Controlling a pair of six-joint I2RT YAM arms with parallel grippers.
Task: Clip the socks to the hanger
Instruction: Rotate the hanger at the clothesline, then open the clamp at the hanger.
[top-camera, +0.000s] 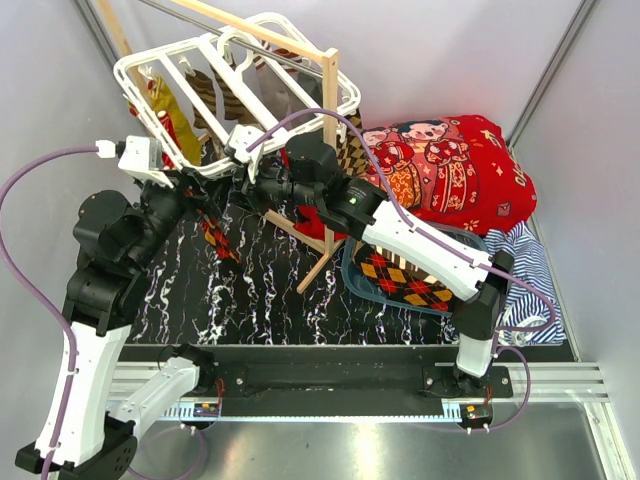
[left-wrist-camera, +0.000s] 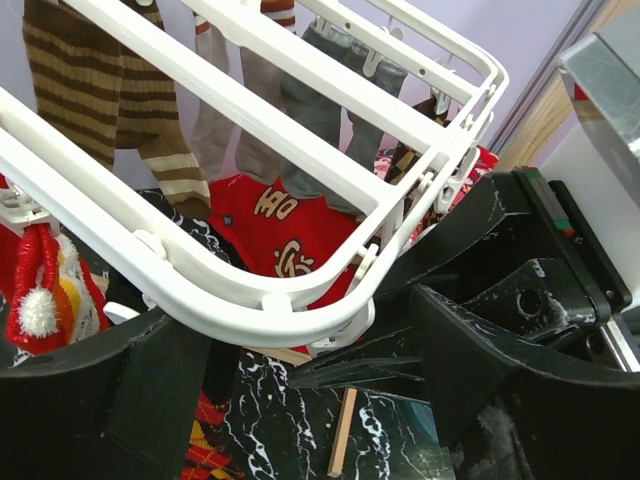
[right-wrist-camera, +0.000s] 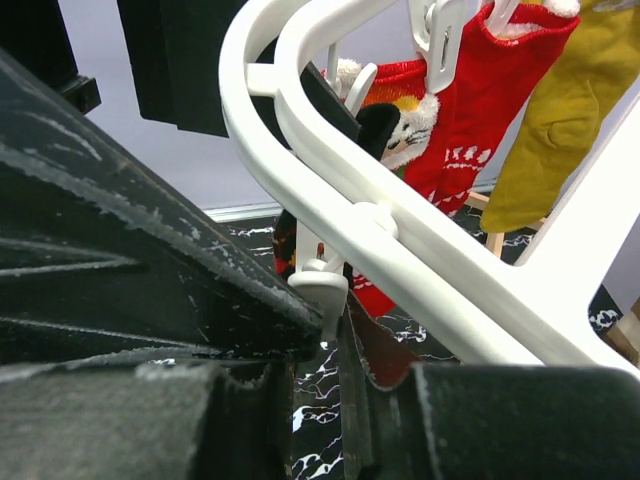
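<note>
The white hanger (top-camera: 140, 58) hangs at the back left with several socks clipped on: brown striped (left-wrist-camera: 90, 90), grey (left-wrist-camera: 320, 110), red (right-wrist-camera: 480, 110) and mustard (right-wrist-camera: 560, 110). My left gripper (left-wrist-camera: 310, 400) is open, with a finger on each side of the hanger's near corner (left-wrist-camera: 260, 310). My right gripper (right-wrist-camera: 360, 340) reaches under that corner. It is nearly shut on dark red cloth that looks like the cuff of the red-black argyle sock (top-camera: 215, 240), right beside a white clip (right-wrist-camera: 325, 290). A second argyle sock (top-camera: 400, 275) lies in the tray.
A bare-wood rack (top-camera: 328, 160) carries the hanger, and its foot (top-camera: 318, 265) rests on the black marble table. A blue tray (top-camera: 350, 272), the big red cartoon blanket (top-camera: 450, 165) and a blue-white striped cloth (top-camera: 525, 270) lie on the right.
</note>
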